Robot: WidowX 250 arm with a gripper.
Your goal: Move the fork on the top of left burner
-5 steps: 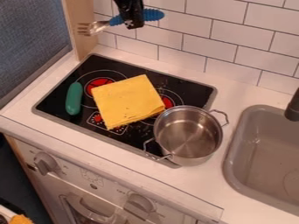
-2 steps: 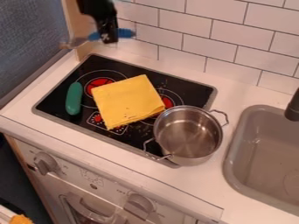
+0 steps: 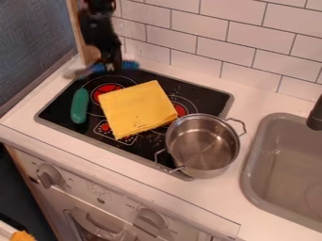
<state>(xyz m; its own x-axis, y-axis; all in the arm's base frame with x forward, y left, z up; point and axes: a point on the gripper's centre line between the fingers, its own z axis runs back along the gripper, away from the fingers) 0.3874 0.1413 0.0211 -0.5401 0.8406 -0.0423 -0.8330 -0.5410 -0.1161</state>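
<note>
My black gripper (image 3: 113,67) hangs at the upper left, over the back left edge of the stove, shut on the handle of the fork. The fork (image 3: 130,65) has a blue handle that shows on both sides of the gripper, and its metal head points left, blurred. It is held behind the left burner (image 3: 107,89), whose red centre is partly visible. How high the fork is above the stove I cannot tell.
On the black stove (image 3: 60,113), a green toy vegetable (image 3: 79,106) lies left of the left burner. A yellow cloth (image 3: 138,109) overlaps that burner's right side. A metal pot (image 3: 202,145) stands front right, beside the grey sink (image 3: 283,164). A tiled wall is behind.
The gripper has moved left and down with the fork in it, from in front of the wall tiles to the stove's back left edge. The cloth, pot and green vegetable have stayed in place.
</note>
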